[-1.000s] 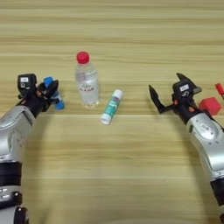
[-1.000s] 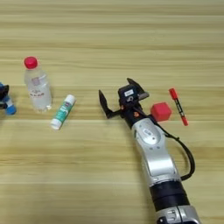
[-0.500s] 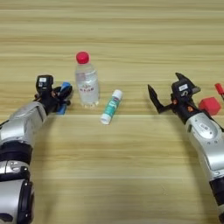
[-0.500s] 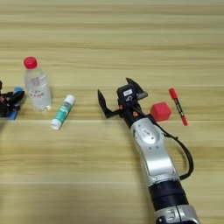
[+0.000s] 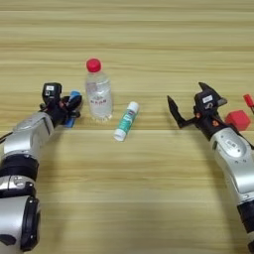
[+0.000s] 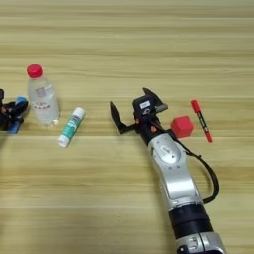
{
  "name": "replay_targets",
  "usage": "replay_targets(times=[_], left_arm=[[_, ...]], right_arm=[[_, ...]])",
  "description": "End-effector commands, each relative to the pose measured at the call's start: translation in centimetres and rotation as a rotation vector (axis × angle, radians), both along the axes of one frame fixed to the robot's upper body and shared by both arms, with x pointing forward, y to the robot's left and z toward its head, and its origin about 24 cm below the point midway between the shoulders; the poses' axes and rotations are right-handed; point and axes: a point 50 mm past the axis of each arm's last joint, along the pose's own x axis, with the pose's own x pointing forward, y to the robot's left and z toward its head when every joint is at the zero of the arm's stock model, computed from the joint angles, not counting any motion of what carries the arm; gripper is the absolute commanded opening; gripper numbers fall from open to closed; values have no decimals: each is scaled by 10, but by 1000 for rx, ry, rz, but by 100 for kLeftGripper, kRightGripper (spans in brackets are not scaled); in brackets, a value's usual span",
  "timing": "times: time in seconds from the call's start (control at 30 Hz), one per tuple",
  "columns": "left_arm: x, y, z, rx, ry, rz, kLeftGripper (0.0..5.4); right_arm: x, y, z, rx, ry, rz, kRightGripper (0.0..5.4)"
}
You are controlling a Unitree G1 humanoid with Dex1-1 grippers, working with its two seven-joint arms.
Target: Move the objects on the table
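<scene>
Near worktop's (image 5: pixel 149 30) left edge: left gripper (image 5: pixel 67 106) apparently clamped on blue tube (image 5: pixel 73 101), beside upright clear bottle (image 5: pixel 98 92), seemingly empty. Right gripper (image 6: pixel 133 110) spread wide, holding nothing, beside red cube (image 6: pixel 182 126).

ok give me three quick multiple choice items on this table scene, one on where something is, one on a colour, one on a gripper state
1. Where does the green-and-white tube lie?
A. right of the clear bottle
B. beside the red cube
C. on top of the marker

2. What colour is the bottle's cap?
A. blue
B. red
C. white

3. How is the right gripper?
A. shut on the red cube
B. shut on the marker
C. open, holding nothing

Answers:
1 A, the tube lies flat just right of the upright bottle.
2 B, the cap on top shows red.
3 C, its black fingers are spread apart over bare table, left of the cube, while the left gripper is at the blue tube.
</scene>
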Motion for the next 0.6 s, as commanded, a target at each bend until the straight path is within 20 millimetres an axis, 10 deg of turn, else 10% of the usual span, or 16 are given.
replay_targets(times=[0.03, 0.6], left_arm=[[-8, 4, -16, 38, 79, 23, 175], [-5, -1, -10, 37, 10, 20, 334]], right_arm=[[3, 1, 5, -2, -9, -1, 540], [3, -1, 2, -7, 4, -2, 540]])
